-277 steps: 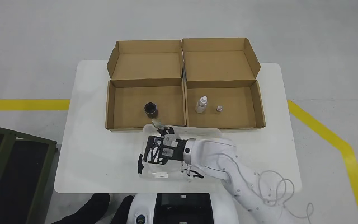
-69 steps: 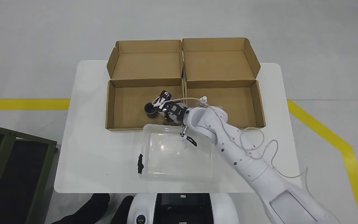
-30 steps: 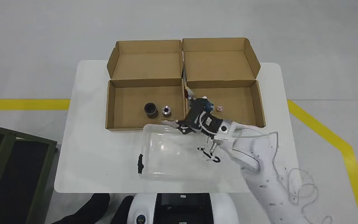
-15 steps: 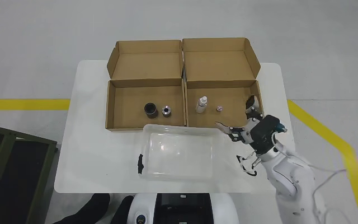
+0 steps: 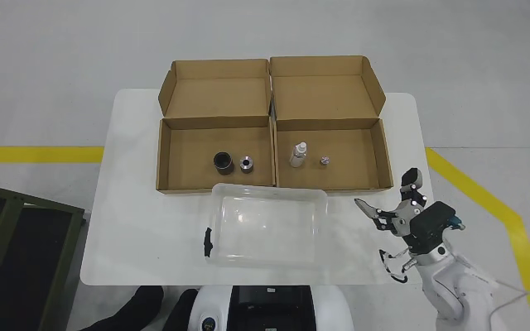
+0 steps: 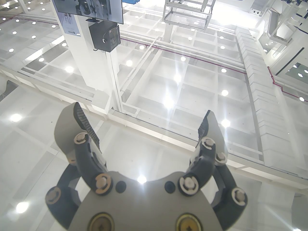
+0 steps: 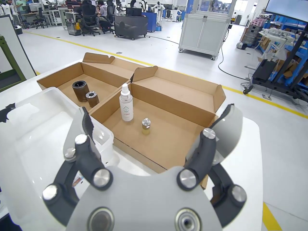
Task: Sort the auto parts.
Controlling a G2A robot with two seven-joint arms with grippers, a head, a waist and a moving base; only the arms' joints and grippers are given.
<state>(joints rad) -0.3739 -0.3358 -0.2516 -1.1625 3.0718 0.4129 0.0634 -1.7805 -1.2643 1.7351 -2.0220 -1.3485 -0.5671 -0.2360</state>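
While your right gripper (image 5: 387,195) and left gripper (image 6: 142,110) both stand open and empty, you have the dark cylinder (image 5: 223,160) and small bushing (image 5: 246,163) in the left box (image 5: 186,161), bottle (image 5: 298,153) and fitting (image 5: 325,159) in the right box (image 5: 356,157).

Label print on the spray bottle (image 7: 126,106) is too small to read.

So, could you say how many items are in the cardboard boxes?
4: a dark sleeve and a small bushing in one box; a spray bottle and a small fitting in the other box.
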